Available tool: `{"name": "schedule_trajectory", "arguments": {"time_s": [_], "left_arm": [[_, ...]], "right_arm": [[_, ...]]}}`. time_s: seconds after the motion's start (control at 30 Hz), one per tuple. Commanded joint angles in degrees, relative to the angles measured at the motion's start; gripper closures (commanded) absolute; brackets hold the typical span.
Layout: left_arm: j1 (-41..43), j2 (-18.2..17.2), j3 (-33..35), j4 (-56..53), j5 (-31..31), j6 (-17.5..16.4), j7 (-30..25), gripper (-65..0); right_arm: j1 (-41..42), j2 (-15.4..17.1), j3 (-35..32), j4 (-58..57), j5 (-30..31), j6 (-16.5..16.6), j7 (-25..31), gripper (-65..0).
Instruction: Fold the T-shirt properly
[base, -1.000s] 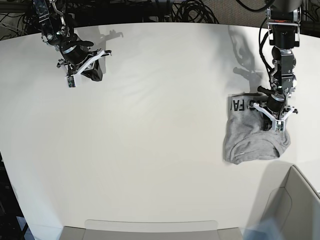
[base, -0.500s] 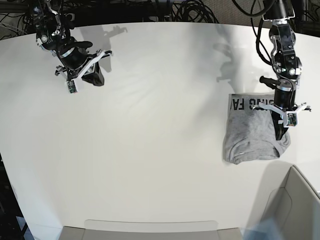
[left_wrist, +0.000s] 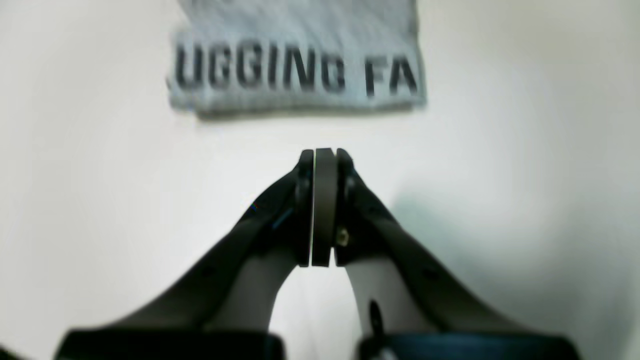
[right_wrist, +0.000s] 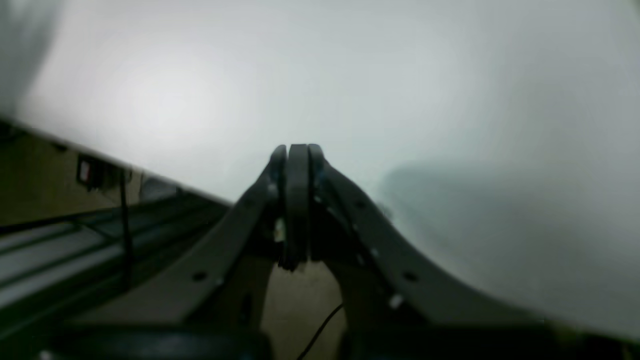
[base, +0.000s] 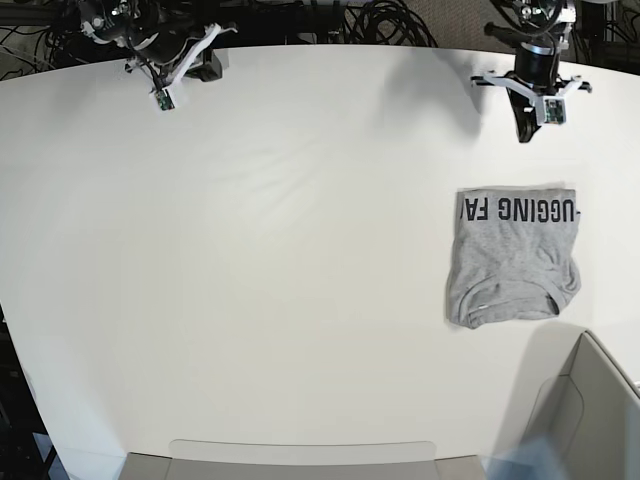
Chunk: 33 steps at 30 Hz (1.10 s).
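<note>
- Folded heather-grey cotton T-shirt (base: 513, 257) with black block lettering lies on the white counter (base: 300, 250) (grey bin (base: 585, 410) corner nearby, contents unclear).
- Left tool (left_wrist: 324, 160) pressed together, holding nothing.
- Right tool (right_wrist: 298, 155) likewise.

A heather-grey cotton T-shirt (base: 515, 258) lies folded into a compact bundle on the right part of the wide white table (base: 290, 270), black block capitals running along its far edge and the curved neckline at its near edge. The left gripper (base: 524, 133) hangs above the table's far right edge, apart from the shirt, apparently closed. The right gripper (base: 207, 66) sits at the far left corner. A pale cardboard box (base: 585, 410) occupies the near right corner.
</note>
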Motion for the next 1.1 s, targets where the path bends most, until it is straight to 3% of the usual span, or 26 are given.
{"name": "schedule_trajectory", "arguments": {"time_s": [0.0,0.23,0.3,0.43,0.57,0.73,0.87,0.93,1.07], "left_arm": [[1.7,0.4,-0.5,1.0,-0.2,-0.4,-0.9,0.0],[10.1,2.5,-2.4,0.4,-0.3,-0.4,-0.8,0.0],[11.0,2.6,-3.8,-1.0,-0.3,-0.5,-0.8,0.0],[13.1,2.6,-5.7,-3.6,-0.3,-0.7,-0.8,0.0],[15.6,3.7,-5.8,-7.4,-0.4,-5.9,-0.8,0.0],[15.5,4.2,-8.4,-16.3,-0.4,-7.5,-2.2,0.0],[15.3,4.1,-7.9,-26.7,0.1,-7.5,-10.0,0.0],[14.2,4.1,-6.3,-33.1,3.2,-7.1,-13.5,0.0],[4.8,4.0,-6.1,-50.8,9.9,-7.1,-18.1,0.0]], "right_arm": [[-1.6,-0.2,0.4,1.0,0.3,0.5,0.9,0.0],[-11.0,-0.6,2.0,0.9,-0.2,0.5,1.0,0.0],[-13.2,-1.1,2.0,0.9,-2.2,0.5,1.3,0.0],[-18.1,-5.0,2.0,0.5,-9.3,0.5,6.9,0.0],[-20.9,-7.6,2.0,-1.0,-15.1,0.5,8.1,0.0],[-20.7,-7.9,1.7,-8.9,-15.2,0.8,8.4,0.0],[-17.8,-8.3,2.0,-19.4,-15.1,7.4,14.9,0.0],[-15.1,-9.0,2.0,-25.4,-15.2,10.0,16.5,0.0],[-7.3,-9.4,1.8,-38.6,-15.5,13.7,17.1,0.0]]}}
